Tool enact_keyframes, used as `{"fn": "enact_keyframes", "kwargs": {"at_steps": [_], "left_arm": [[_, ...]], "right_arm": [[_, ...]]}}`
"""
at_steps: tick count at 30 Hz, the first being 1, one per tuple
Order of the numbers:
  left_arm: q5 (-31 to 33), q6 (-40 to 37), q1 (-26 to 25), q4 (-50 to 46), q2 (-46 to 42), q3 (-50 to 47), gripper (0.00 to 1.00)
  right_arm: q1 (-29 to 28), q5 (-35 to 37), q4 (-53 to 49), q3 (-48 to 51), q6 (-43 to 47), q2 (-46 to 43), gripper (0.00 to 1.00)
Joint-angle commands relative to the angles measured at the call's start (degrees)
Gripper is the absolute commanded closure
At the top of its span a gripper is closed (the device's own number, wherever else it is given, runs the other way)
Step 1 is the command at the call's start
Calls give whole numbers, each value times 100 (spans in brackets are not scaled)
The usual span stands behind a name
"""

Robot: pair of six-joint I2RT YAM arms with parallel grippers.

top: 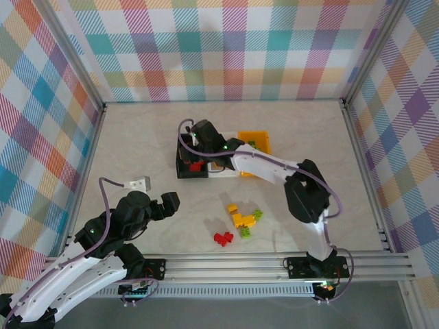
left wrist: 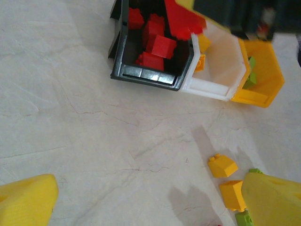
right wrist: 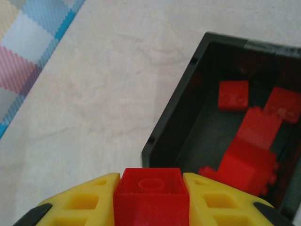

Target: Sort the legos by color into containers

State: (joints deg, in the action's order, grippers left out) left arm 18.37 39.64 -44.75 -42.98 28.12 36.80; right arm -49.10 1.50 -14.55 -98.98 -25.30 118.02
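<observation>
Right pincer (right wrist: 151,205) around red lego (right wrist: 151,187)

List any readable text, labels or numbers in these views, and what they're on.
None readable.
The black bin, white bin and orange bin show no labels.
The stud on the red brick in the right end effector shows no legible lettering.

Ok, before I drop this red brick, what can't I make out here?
White bin contents: top view, right arm covers it; left wrist view, a dark blur crosses its far end.
Orange bin contents: too small from above; left wrist view, its own wall hides most.
Loose bricks: top view, clumped and small, count unclear; left wrist view, a left finger covers some.
</observation>
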Motion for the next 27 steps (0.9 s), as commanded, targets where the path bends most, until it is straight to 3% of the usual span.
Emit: {"fn": "enact_keyframes", "kwargs": {"at_steps": [1, 6, 10, 13, 17, 21, 27], "left_arm": [[-141, 24, -7, 62, -13, -135, 0], [-220, -8, -6, -38, -43, -112, 0], [-323, -54, -4, -6, -44, -127, 0], [-489, -87, -5, 124, 69, -155, 0], [-761, -123, -1, 433, 385, -155, 0], [-1190, -131, -146, 949, 952, -190, 0], [-1101, -95, -1251, 1765, 1993, -245, 1]], "right_arm": [[125, -281, -267, -872, -248, 537, 71], [277, -141, -542, -1568, -732, 1099, 67], [324, -264, -387, -1563, -845, 1106, 39], [322, -308, -106, -1254, -811, 807, 30], [327, -106, 86, -583, -776, 106, 26], [331, 166, 421, 694, -709, -982, 24], [366, 521, 666, 2736, -762, -2599, 23]]}}
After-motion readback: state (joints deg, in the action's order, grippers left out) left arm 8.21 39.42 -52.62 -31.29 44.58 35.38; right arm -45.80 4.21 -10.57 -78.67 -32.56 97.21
